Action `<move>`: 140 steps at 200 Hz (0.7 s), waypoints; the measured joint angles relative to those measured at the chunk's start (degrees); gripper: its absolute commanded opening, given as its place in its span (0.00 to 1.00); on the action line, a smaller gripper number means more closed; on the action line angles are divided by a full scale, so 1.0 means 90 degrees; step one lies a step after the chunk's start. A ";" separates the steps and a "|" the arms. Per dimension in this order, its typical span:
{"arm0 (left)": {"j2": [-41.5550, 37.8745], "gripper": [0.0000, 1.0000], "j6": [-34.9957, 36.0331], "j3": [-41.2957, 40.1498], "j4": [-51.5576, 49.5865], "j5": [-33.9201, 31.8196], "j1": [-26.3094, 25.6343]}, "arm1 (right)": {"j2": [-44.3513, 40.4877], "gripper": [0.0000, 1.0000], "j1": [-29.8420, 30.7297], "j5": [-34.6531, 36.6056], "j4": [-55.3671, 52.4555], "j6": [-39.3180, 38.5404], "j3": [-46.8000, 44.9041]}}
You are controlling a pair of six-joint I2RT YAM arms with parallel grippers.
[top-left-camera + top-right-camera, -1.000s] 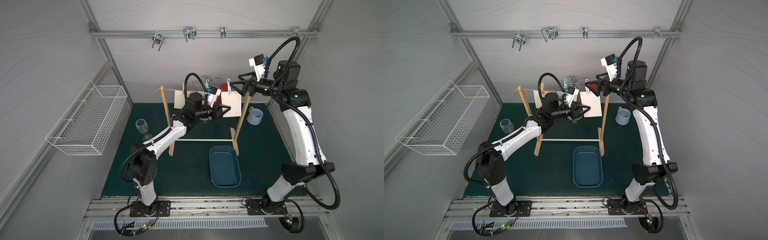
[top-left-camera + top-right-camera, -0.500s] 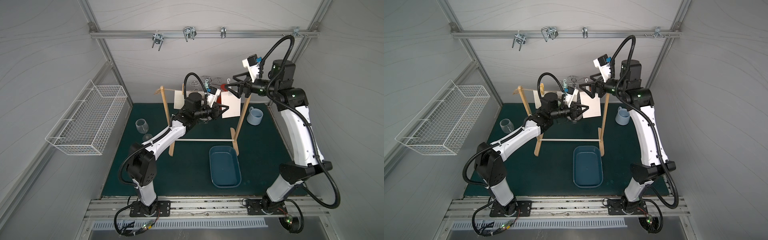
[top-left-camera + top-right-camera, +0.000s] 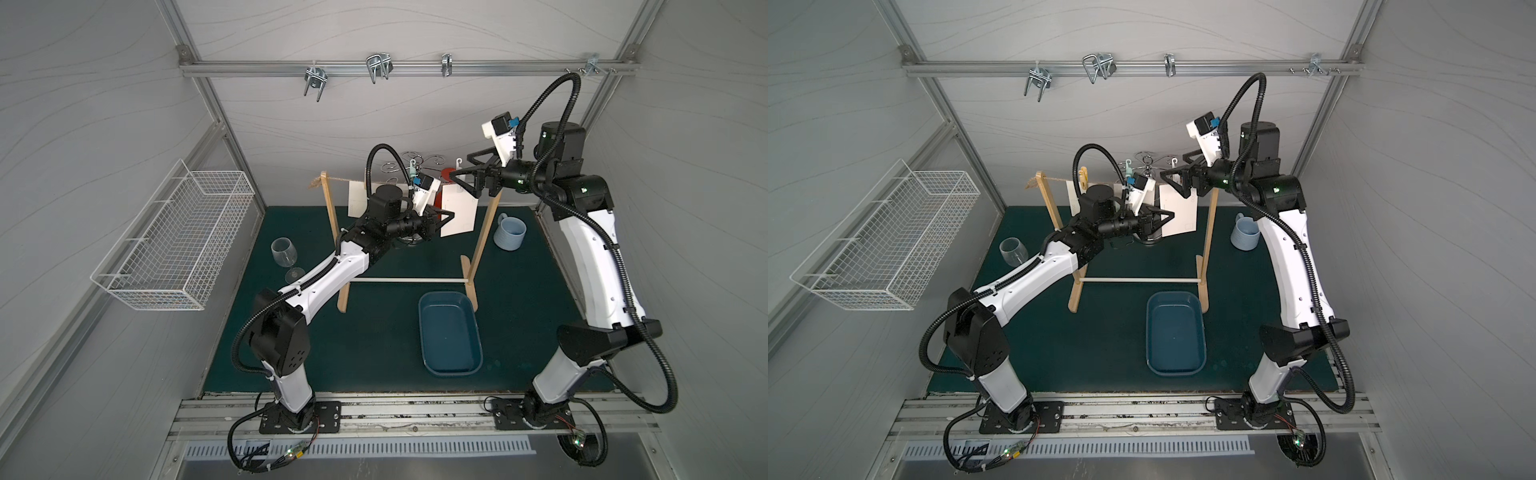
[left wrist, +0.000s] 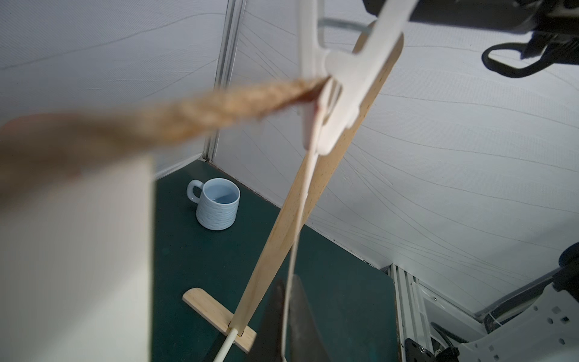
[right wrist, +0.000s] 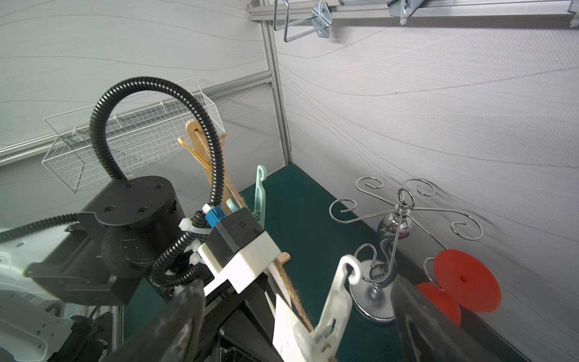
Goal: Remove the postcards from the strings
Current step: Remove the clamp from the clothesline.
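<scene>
The strings (image 3: pixel 336 179) run as one tan rope between two wooden posts. A white postcard (image 3: pixel 457 212) hangs near the right post under a white clothespin (image 5: pixel 332 307). My left gripper (image 3: pixel 446 218) is shut on that postcard's lower edge, which shows edge-on between its fingers (image 4: pixel 300 313) in the left wrist view. My right gripper (image 5: pixel 299 282) is open and straddles the white clothespin, with a gap on each side. Another postcard (image 3: pixel 356 199) hangs by the left post. A blurred white card (image 4: pixel 78 250) fills the lens side. A green clothespin (image 5: pixel 260 194) sits mid-rope.
On the green mat are a blue tray (image 3: pixel 451 332) in front of the frame, a pale blue mug (image 3: pixel 510 235) at the right and a wine glass (image 3: pixel 284 253) at the left. A chrome hook stand (image 5: pixel 401 219) and red discs (image 5: pixel 466 282) stand behind the rope. A wire basket (image 3: pixel 174 237) hangs on the left wall.
My left gripper has shut on the right postcard's lower edge. My right gripper, still open, has moved left along the rope to straddle the white clothespin.
</scene>
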 measured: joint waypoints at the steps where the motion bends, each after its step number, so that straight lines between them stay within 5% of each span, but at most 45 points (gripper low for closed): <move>1: 0.0000 0.08 0.0000 0.0000 0.0000 0.0000 0.0000 | 0.0002 0.94 0.0000 -0.0005 -0.0007 -0.0005 0.0005; 140: -0.0097 0.06 0.0141 -0.0012 -0.0044 -0.0034 0.0012 | -0.0029 0.94 0.0032 -0.0044 -0.0087 -0.0075 0.0024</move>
